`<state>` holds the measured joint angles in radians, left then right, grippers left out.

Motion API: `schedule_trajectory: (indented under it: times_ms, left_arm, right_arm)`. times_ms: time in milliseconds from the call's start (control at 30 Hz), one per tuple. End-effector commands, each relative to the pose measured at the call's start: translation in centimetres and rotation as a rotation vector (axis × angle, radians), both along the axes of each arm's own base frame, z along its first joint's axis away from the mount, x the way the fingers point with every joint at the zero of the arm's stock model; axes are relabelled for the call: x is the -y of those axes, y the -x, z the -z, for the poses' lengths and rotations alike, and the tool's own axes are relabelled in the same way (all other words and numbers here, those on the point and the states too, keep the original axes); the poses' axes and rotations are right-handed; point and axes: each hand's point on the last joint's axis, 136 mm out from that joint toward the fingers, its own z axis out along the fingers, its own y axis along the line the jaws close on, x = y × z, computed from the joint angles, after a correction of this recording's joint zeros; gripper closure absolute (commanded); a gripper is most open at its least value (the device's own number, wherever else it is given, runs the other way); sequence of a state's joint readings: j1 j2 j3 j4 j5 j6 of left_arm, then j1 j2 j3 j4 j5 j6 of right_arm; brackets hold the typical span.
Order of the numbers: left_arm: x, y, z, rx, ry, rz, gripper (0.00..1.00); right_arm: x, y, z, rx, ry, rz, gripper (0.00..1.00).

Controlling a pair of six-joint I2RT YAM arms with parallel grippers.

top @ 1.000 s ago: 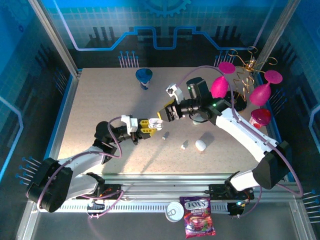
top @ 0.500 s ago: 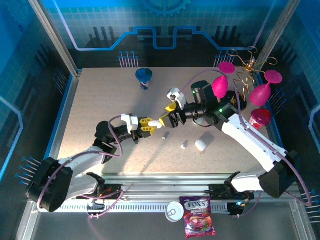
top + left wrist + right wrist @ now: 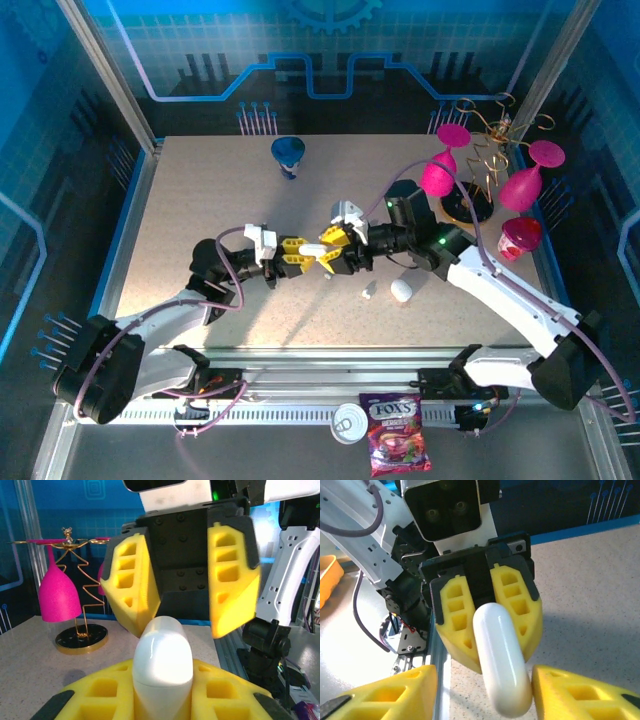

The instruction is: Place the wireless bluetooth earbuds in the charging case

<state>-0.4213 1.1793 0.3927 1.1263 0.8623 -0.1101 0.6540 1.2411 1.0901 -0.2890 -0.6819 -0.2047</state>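
Clamping a glossy white pebble-shaped charging case (image 3: 162, 675) in our left gripper (image 3: 305, 253), we held its tip between the parted jaws of our right gripper (image 3: 333, 250), probably for opening, tiny white stemmed earbuds (image 3: 368, 290) lying on the speckled table (image 3: 200, 200) nearby.

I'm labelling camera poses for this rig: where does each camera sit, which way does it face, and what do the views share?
Top external: above and behind the arm bases, looking down on the table; both arms, with left gripper and right gripper nose to nose.
Left wrist: looks along its own fingers, shut on the charging case, at the right gripper's open jaws.
Right wrist: looks along its own fingers, facing the left gripper.
Shared: both wrist views see the case, from opposite ends.
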Motion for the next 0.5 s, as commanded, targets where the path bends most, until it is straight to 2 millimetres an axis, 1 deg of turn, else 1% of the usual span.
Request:
schedule_trajectory:
  times_ms: [0,67,200,333,367,400,467]
  left_arm:
    - [0.1,0.1,-1.5,0.021,0.019,0.02,1.0]
    - [0.1,0.0,-1.4,0.022,0.019,0.017,1.0]
    - [0.1,-0.1,-1.3,0.025,0.018,0.012,1.0]
    - [0.0,-0.2,-1.1,0.03,0.015,0.002,1.0]
    - [0.0,-0.3,-1.0,0.033,0.014,-0.005,1.0]
    - [0.0,-0.4,-0.9,0.034,0.013,-0.014,0.97]
    - [-0.2,-0.7,-0.7,0.035,0.015,-0.045,0.73]
  right_arm:
    - [-0.6,0.1,0.5,0.03,0.006,-0.036,0.63]
    - [-0.6,0.0,0.8,0.022,0.015,-0.034,0.65]
    - [-0.7,-0.1,1.3,0.013,0.032,-0.033,0.67]
    - [-0.7,-0.2,1.4,0.009,0.04,-0.034,0.82]
    - [-0.7,-0.2,1.4,0.01,0.039,-0.034,0.84]
    - [-0.6,-0.3,1.3,0.012,0.037,-0.029,0.85]
    - [-0.6,-0.6,1.2,0.017,0.034,-0.011,0.86]
